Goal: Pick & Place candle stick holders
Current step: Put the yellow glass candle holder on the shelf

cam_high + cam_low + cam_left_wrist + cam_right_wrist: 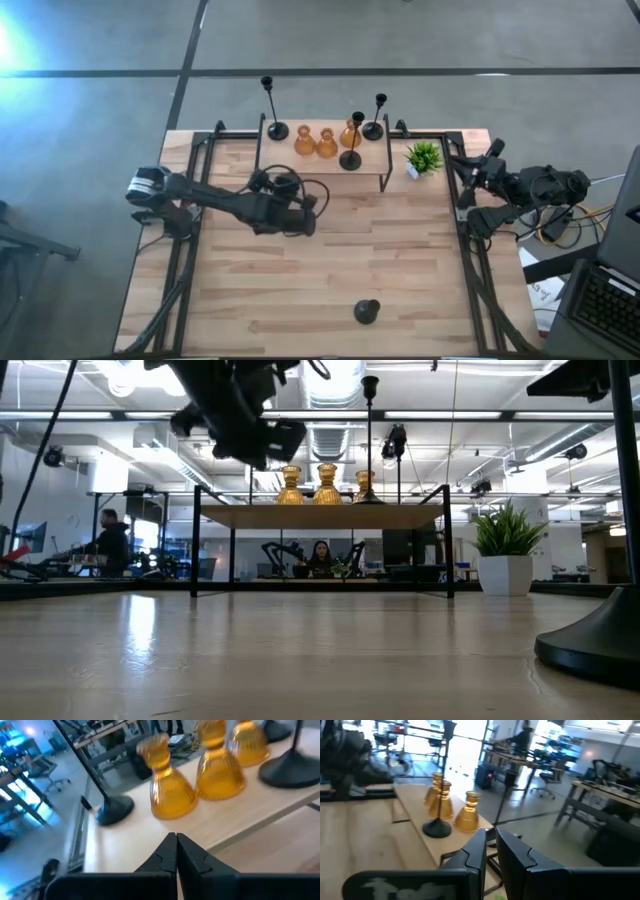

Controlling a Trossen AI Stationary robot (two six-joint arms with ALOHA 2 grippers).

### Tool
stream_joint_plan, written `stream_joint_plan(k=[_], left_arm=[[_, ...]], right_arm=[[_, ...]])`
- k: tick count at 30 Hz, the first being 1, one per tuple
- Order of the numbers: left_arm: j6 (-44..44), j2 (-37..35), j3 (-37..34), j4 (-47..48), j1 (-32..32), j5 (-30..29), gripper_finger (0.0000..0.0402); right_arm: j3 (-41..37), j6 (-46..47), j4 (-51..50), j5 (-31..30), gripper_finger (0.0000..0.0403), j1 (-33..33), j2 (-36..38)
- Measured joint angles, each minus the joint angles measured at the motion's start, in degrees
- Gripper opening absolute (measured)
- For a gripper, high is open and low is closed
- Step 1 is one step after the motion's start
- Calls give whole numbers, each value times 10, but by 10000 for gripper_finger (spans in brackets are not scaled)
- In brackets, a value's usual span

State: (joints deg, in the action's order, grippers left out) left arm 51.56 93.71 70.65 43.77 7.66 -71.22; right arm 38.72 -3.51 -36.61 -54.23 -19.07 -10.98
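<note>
On a raised wooden shelf (375,158) at the table's far side stand three amber candle stick holders (326,143) (172,795) and three black ones (350,158), each on its round base. Another black holder (366,312) sits on the table by the near edge. My left gripper (176,851) is shut and holds nothing. It hovers in front of the shelf's left half (292,190), pointing at the amber holders. My right gripper (491,847) waits at the table's right edge (478,165), with only a narrow slit between its fingers and nothing in it.
A small green plant in a white pot (424,158) stands right of the shelf. Black frame rails (190,200) run along the table's left and right sides. Bare wood (330,265) lies between the shelf and the near holder. People sit at desks beyond the table (320,555).
</note>
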Motion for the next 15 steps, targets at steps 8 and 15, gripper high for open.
stream_joint_plan(k=[8, 15], left_arm=[[-327, -73, -150, -427, -28, 126, 2], [-407, -156, -257, -646, -116, 325, 1]], right_arm=[[0, 14, -1, -30, 38, 0, 0], [0, 14, -1, -30, 38, 0, 0]])
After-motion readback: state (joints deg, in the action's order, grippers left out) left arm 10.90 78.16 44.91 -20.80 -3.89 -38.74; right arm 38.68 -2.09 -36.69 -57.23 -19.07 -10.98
